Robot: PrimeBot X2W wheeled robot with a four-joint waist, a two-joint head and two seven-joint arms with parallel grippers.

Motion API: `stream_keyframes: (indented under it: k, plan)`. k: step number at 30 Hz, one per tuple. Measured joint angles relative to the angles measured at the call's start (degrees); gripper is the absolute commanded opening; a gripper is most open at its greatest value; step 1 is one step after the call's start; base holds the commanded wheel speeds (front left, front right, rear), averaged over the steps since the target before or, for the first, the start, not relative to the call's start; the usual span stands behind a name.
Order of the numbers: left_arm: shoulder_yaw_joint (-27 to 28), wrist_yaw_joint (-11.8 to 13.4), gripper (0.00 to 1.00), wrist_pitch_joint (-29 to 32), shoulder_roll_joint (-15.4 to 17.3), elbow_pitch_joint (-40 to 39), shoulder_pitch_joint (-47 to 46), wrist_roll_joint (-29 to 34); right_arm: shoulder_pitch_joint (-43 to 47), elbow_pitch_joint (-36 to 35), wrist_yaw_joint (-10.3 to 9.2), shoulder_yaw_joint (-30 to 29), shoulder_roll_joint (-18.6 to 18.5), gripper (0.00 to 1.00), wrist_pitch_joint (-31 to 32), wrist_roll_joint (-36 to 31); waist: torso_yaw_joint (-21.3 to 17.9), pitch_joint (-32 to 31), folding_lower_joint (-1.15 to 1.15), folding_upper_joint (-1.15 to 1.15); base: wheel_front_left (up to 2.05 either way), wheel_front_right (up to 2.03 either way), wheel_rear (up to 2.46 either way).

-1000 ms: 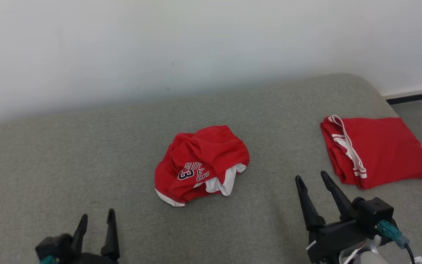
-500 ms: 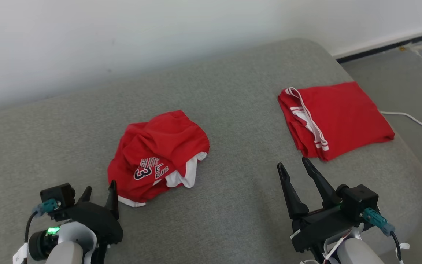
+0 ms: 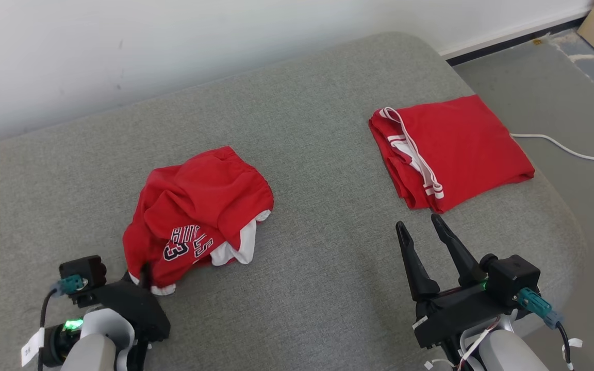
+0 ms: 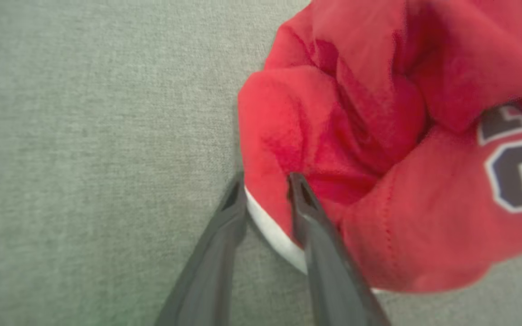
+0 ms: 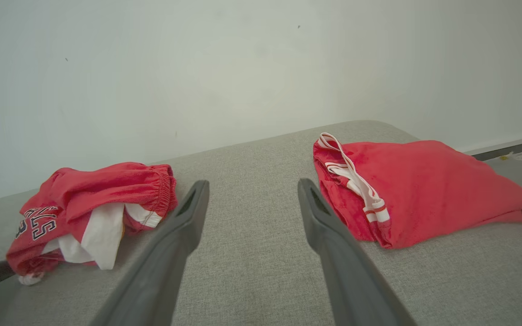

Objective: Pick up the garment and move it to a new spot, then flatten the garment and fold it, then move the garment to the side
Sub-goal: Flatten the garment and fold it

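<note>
- Head view: a grey couch [image 3: 328,288] is carrying two red pieces, well apart.
- The crumpled garment [image 3: 194,201] is lying left of centre, a folded garment [image 3: 462,139] near the right end.
- The right claw [image 3: 418,221] is hovering, fingers spread, empty.
- The left claw [image 4: 265,185] is straddling the crumpled garment's white hem [image 4: 270,231]; pinching or not, I cannot tell.

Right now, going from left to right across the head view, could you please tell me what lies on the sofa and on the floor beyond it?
crumpled garment → folded garment → cable
</note>
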Motion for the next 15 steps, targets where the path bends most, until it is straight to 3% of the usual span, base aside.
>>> stream_keyframes:
  k: [6,15]
  plan:
    - [2.02,2.75,0.00,-8.44,-0.47,-0.20,-0.19,-0.83,0.68,-0.13,0.00,-0.66,-0.25,1.00,-0.12,-0.20,1.21,-0.84,0.01,0.01,0.00,0.00,0.00]
    - [2.01,1.76,0.00,-14.69,-0.38,-13.46,-3.63,-0.15,1.60,0.21,0.01,-0.76,-0.43,1.00,-0.12,-0.22,3.76,-3.52,0.00,0.01,0.00,0.00,0.00]
